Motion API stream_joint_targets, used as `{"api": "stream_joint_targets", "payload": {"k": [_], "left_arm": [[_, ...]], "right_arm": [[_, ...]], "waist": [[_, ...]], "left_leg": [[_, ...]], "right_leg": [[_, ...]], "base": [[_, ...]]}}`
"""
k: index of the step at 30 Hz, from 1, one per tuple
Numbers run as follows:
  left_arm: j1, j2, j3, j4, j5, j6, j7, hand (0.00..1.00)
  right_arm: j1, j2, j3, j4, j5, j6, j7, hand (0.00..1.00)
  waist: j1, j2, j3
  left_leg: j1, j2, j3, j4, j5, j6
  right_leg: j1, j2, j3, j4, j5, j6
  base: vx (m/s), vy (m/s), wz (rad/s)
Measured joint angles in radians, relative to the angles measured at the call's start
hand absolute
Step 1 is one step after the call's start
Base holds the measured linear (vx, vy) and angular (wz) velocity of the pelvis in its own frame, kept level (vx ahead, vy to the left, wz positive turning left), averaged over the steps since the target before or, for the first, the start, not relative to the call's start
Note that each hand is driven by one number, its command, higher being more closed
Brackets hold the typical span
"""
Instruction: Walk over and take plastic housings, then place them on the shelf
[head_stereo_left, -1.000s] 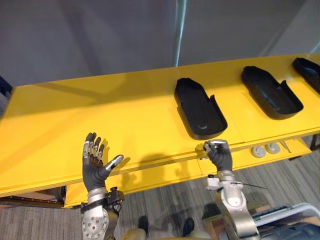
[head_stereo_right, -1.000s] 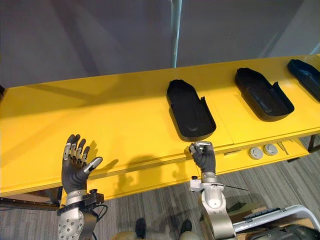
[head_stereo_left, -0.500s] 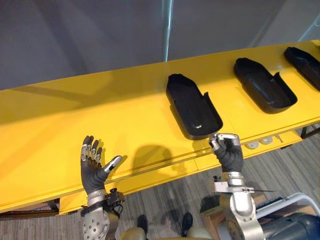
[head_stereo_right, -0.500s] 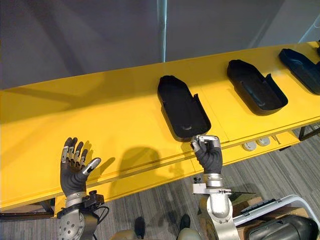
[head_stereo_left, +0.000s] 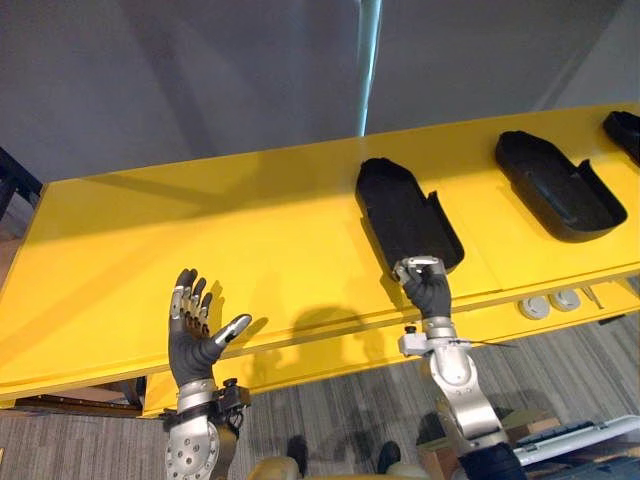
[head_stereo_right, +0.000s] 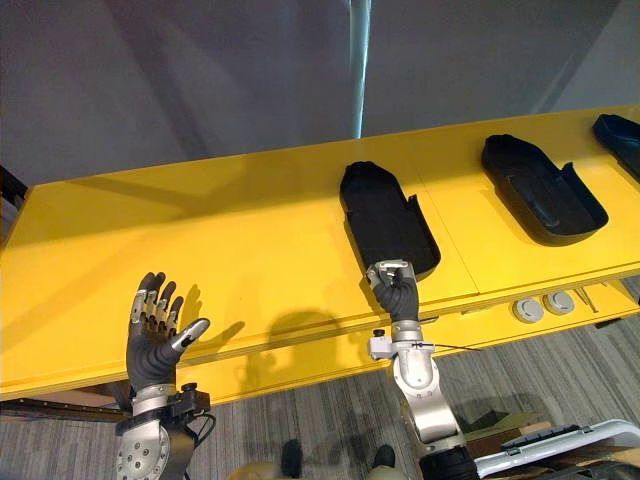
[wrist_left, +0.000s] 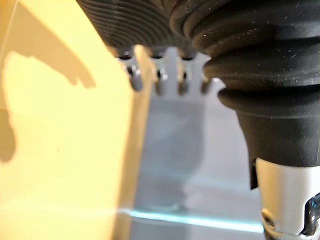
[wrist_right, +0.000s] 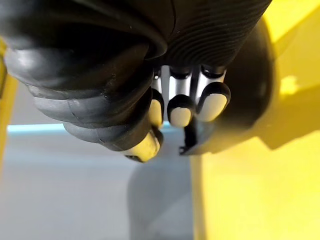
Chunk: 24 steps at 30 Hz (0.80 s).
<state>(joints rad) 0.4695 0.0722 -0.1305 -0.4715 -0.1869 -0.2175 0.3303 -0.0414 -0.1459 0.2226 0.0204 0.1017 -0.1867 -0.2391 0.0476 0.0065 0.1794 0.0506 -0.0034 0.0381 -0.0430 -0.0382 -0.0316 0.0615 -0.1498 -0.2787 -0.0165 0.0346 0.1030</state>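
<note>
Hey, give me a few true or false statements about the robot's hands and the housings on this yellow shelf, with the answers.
1. The left hand is open, fingers spread. True.
2. The right hand holds a housing in the air. False: its fingers are curled on nothing, and the nearest housing lies on the yellow shelf.
3. The housings are white. False: they are black.
4. Two round grey discs lie on the lower ledge. True.
</note>
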Motion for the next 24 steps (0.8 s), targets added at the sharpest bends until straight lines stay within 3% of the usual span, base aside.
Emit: {"api": "stream_joint_targets", "payload": {"k": [7, 24], "left_arm": [[-0.001, 0.0, 0.001, 0.0, 0.0, 0.002, -0.005, 0.0], [-0.018, -0.002, -0.001, 0.002, 0.0, 0.001, -0.021, 0.0]], "right_arm": [[-0.055, 0.008, 0.001, 0.096, -0.04, 0.058, -0.008, 1.0], [-0.154, 0.031, -0.004, 0.202, -0.082, 0.042, -0.046, 1.0]], "waist": [[0.005, -0.001, -0.001], [0.021, -0.001, -0.001]], "left_leg": [[0.001, -0.014, -0.005, -0.008, 0.011, 0.009], [0.002, -0.018, -0.029, -0.034, 0.036, 0.007]], "right_leg": [[0.001, -0.011, -0.002, 0.0, 0.004, 0.006], [0.001, -0.015, -0.025, 0.001, 0.004, 0.006]], "base": [[-0.03, 0.014, 0.02], [-0.01, -0.001, 0.04]]}}
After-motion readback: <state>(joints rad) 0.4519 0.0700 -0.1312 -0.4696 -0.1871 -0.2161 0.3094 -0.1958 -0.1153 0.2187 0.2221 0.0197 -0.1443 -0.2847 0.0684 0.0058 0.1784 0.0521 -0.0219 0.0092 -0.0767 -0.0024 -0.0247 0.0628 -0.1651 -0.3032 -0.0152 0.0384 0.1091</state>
